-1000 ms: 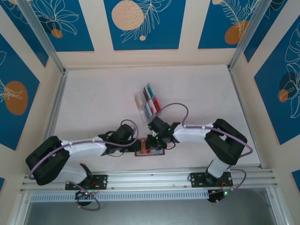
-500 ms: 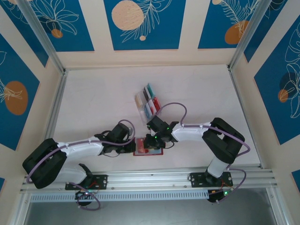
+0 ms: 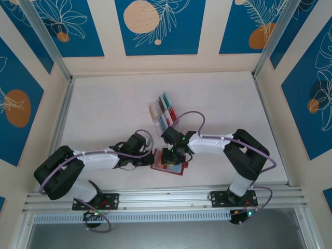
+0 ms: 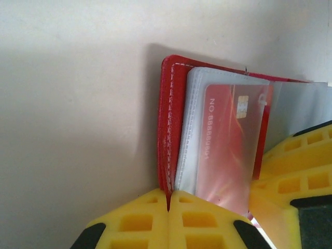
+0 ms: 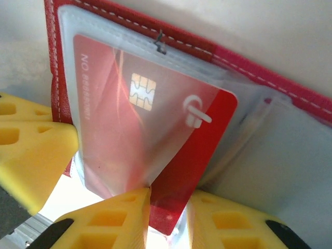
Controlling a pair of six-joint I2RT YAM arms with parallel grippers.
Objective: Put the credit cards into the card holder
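**Left gripper [image 4: 168,199] clamped the card holder [image 4: 167,129], right gripper [image 5: 168,207] on a half-seated card**

Left gripper was fully closed on the near edge of the red card holder, which lay open on the table [image 3: 104,114] close to the arm bases. Right gripper was pinched narrow on the lower corner of the red card [image 5: 155,119], which sat partly inside a clear sleeve. That card looked light, stiff and slick, so its bare edge was the place to grip. The sleeves looked floppy, so the holder wanted pinning at its stitched border. Other credit cards [image 3: 164,111] stood in a clear rack, well apart. How deep the card sat, and whether the pinch also caught sleeve, could not be told.
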